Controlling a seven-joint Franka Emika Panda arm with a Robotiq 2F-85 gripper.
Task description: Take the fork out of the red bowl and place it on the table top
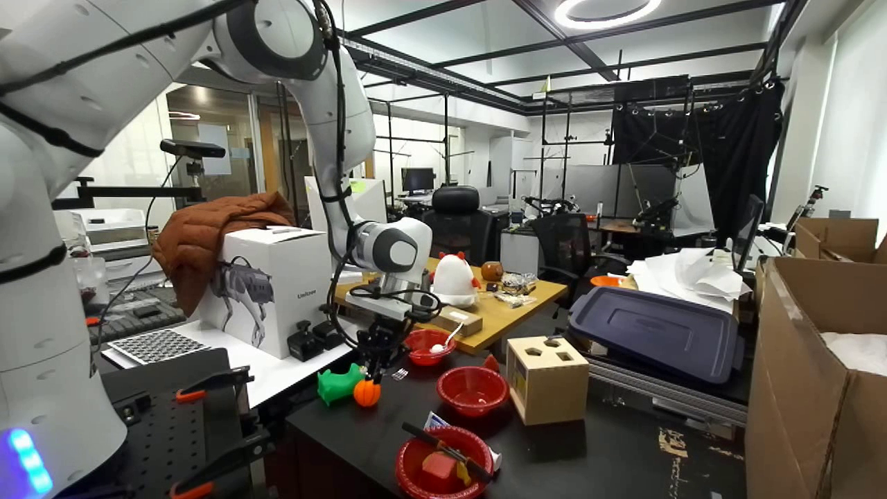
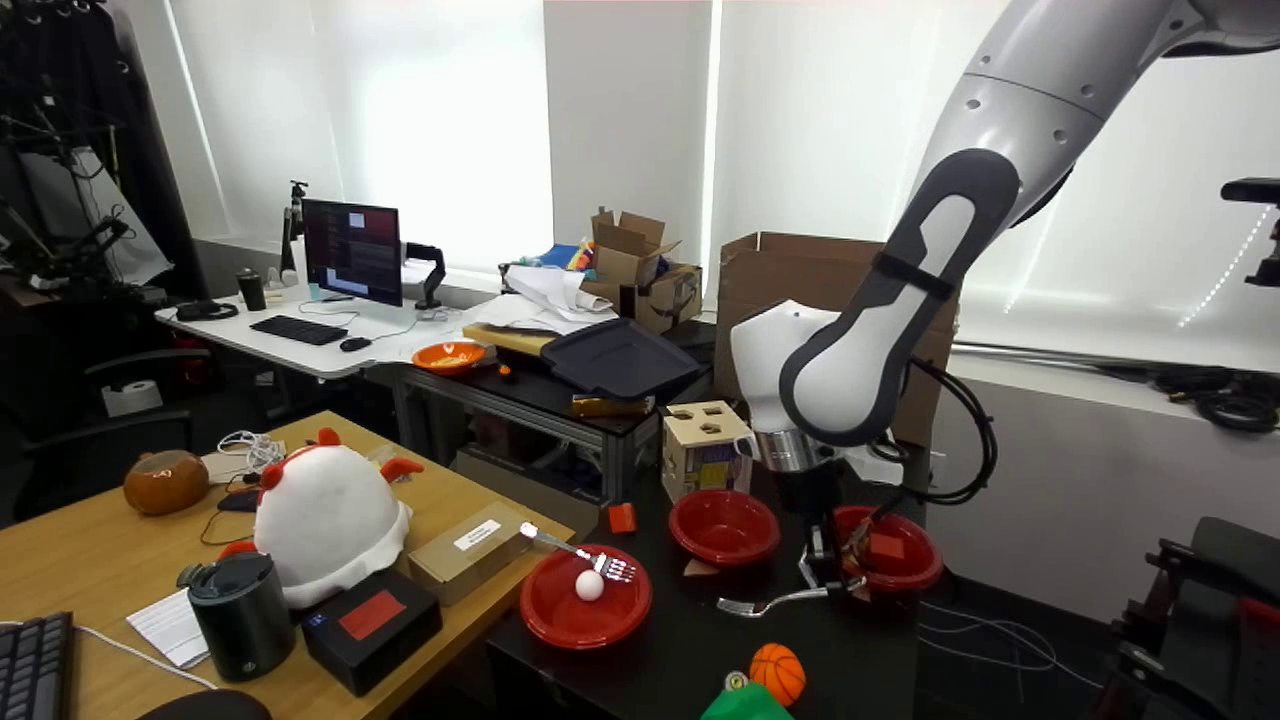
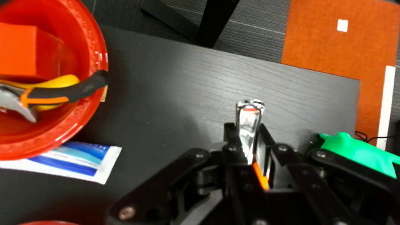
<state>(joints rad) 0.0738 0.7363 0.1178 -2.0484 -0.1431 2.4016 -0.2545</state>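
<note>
In the wrist view, the gripper (image 3: 248,137) is drawn in tight and has hold of a fork (image 3: 249,115) by the handle, whose rounded end juts past the fingertips. The fork shows against the dark table top (image 3: 156,103). At the left edge, cut off by the frame, the block bowl (image 3: 97,53) holds a red block (image 3: 17,50) and a tool (image 3: 59,93), whose black end reaches across the rim. A tube (image 3: 82,159) sticks out beside that bowl, and a green toy (image 3: 356,153) lies on the right.

In an exterior view, the held fork shows low at the table top, tines toward the ball bowl (image 2: 575,622); whether it touches the surface cannot be told. That bowl contains a white ball (image 2: 590,585) and the other fork (image 2: 601,563), whose handle leans out over the rim. The middle bowl (image 2: 725,530) stands between the two filled bowls, with a red wedge (image 2: 622,518) near it. All three bowls are red. An orange ball (image 2: 778,674) is just beside the green toy.

In an exterior view, the arm (image 1: 350,118) bends down to the gripper, and the fork's tines show just beside it. A wooden box (image 1: 558,395) stands just beside the middle bowl. Farther back, a jacket (image 1: 215,235) lies just beside a white box (image 1: 305,274), and a plush (image 1: 454,284) sits on a desk (image 1: 509,320).
</note>
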